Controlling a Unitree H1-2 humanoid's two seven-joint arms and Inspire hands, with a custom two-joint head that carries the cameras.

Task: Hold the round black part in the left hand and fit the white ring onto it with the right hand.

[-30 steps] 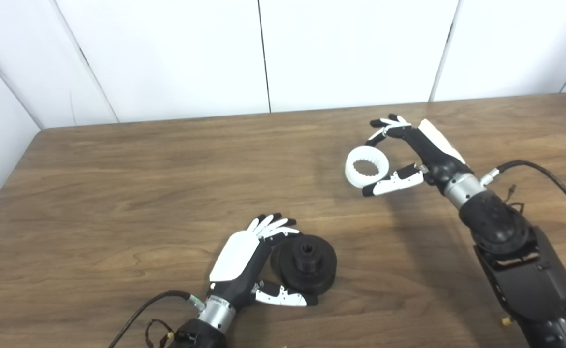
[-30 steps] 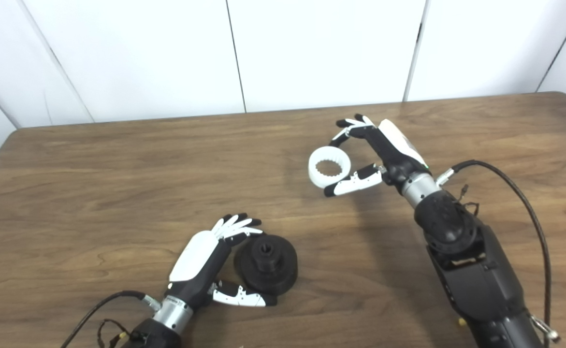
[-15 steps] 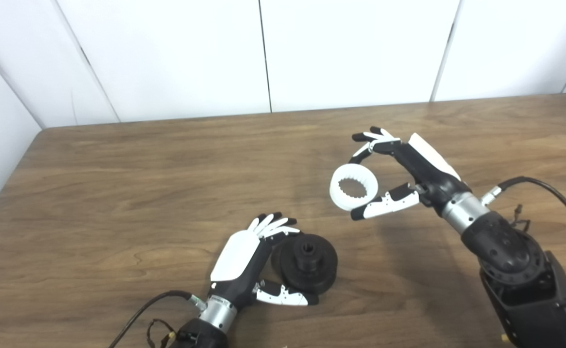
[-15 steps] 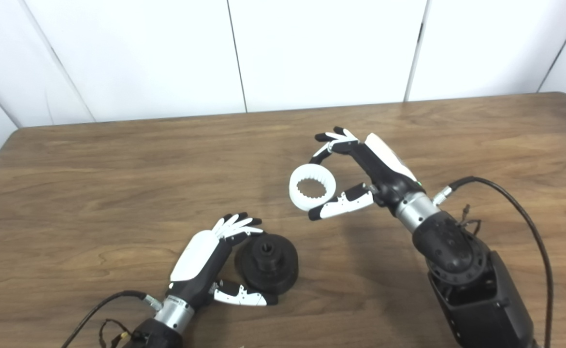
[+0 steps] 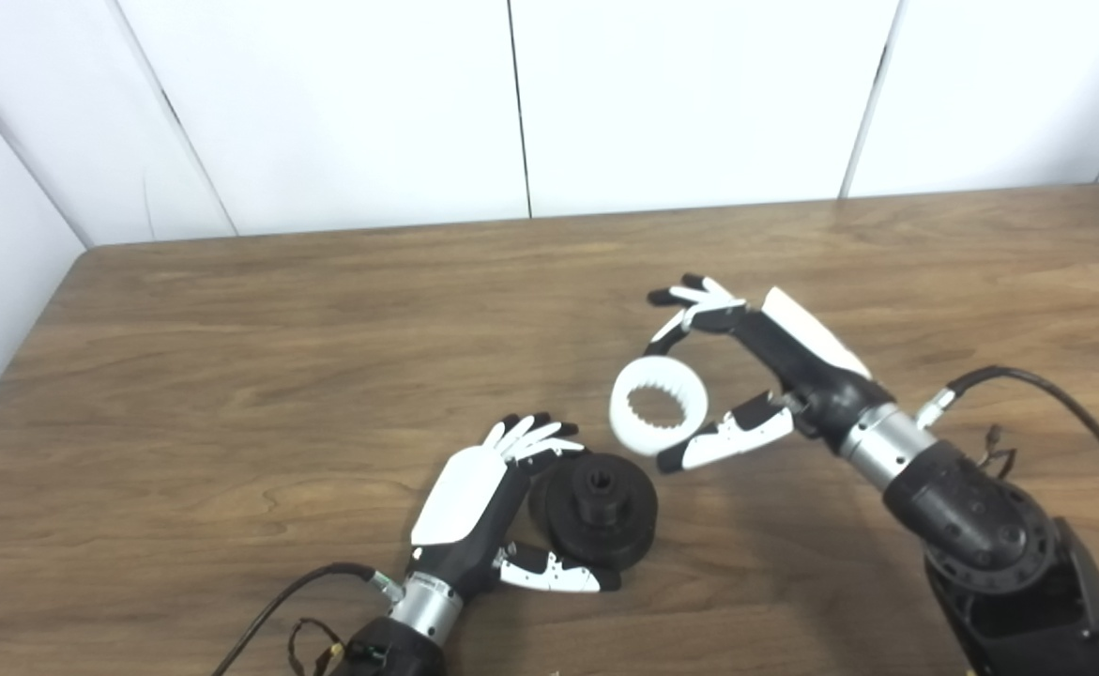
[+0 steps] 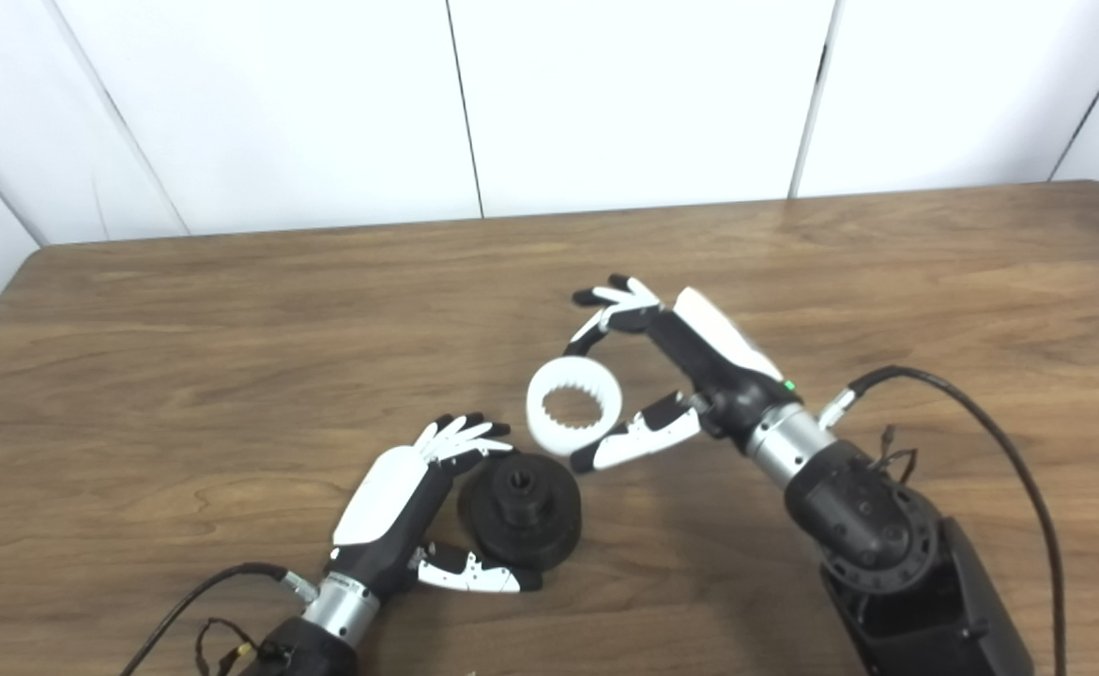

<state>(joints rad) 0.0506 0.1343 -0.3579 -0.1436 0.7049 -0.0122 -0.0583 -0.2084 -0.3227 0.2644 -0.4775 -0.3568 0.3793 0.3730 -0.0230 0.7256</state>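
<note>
Nearest: left hand (image 5: 474,512) cups the round black stepped plastic part (image 5: 596,507) on the brown wooden counter (image 5: 230,376), fingers and thumb bracketing its rim. It looks rigid and squat; hold it by the rim.

Beyond: right hand (image 5: 765,376) pinches the white toothed plastic ring (image 5: 658,409) aloft at its outer edge. Likely light, stiff, slick.
</note>
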